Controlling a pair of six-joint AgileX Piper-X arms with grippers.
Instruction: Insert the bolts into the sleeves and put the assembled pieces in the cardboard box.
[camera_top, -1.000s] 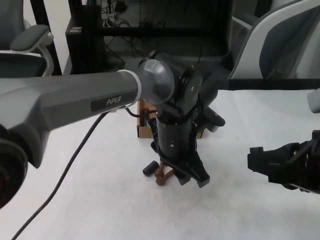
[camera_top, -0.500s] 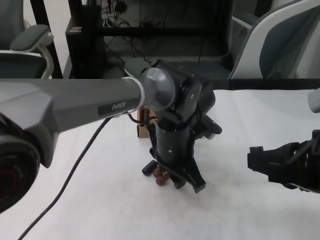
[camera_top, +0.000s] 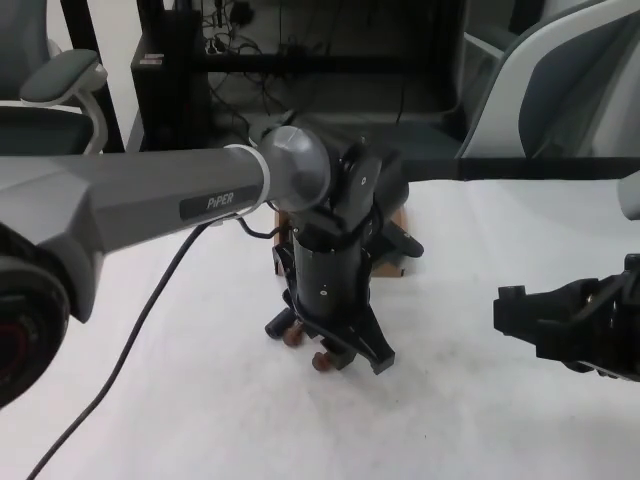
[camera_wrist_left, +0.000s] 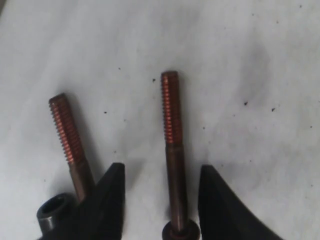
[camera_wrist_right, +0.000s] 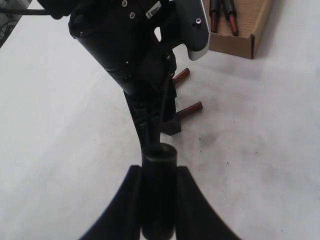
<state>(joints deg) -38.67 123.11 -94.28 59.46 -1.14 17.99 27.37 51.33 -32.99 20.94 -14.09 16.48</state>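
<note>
**Straddling One Bolt, Pinching One Sleeve**

Spread apart at the left claw, tips low over the white worktop, with a copper bolt lying loose between the fingers. Just outside one finger, a second bolt, a dark piece at its end. Pressed together at the right claw around a black sleeve, off to the side. Beyond the left arm, the cardboard box, finished pieces inside.
</note>
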